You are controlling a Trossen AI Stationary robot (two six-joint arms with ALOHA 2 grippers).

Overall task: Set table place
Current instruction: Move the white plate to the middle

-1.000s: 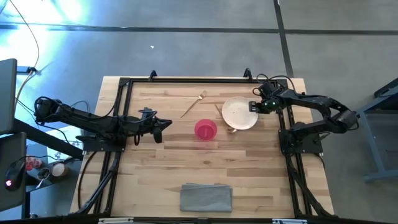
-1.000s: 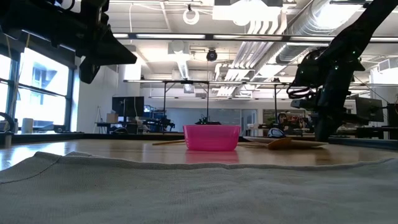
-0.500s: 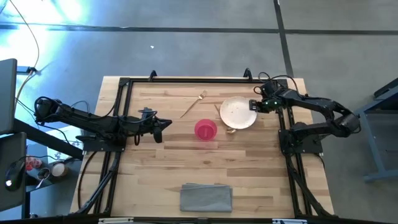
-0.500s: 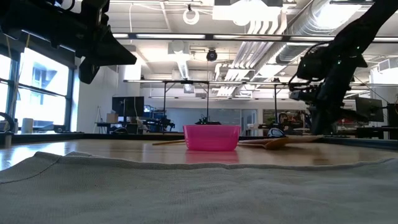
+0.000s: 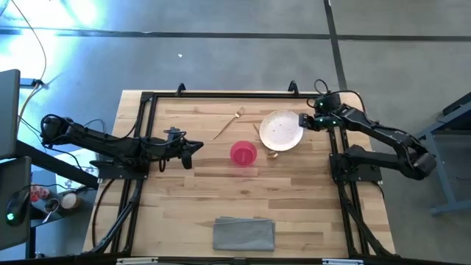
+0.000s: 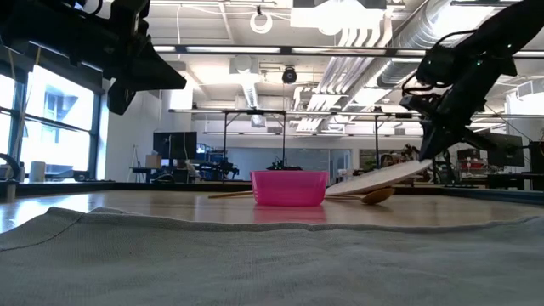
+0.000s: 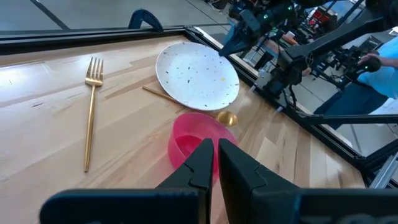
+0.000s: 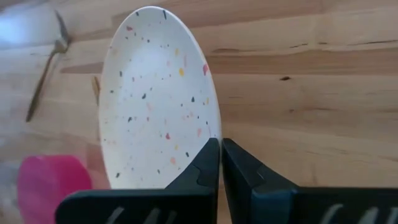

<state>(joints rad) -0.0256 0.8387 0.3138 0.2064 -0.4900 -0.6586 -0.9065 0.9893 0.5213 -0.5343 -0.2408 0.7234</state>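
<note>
1. The right gripper is clamped on the rim of the speckled plate, its fingers pinched together over the plate's edge in the right wrist view.
2. The plate is tilted: in the low view the edge in the gripper is raised, and the plate slopes down away from the gripper toward the table, with its far, low edge near the wood.
3. The gold spoon lies partly under the plate's low side. Its bowl end sticks out on the side nearest the pink bowl, and its handle runs back beneath the plate.
4. The pink bowl stands upright just beyond the plate's low edge, close to the spoon's bowl end but apart from the plate.
5. The gold fork lies flat farther out from the right gripper, past the plate. Its long axis is slanted, with the tines toward the table's far rail.
6. The left gripper hovers on the bowl's other side, fingers together and pointing toward the bowl.
7. A grey folded cloth lies at the near edge, well apart from everything else.
</note>
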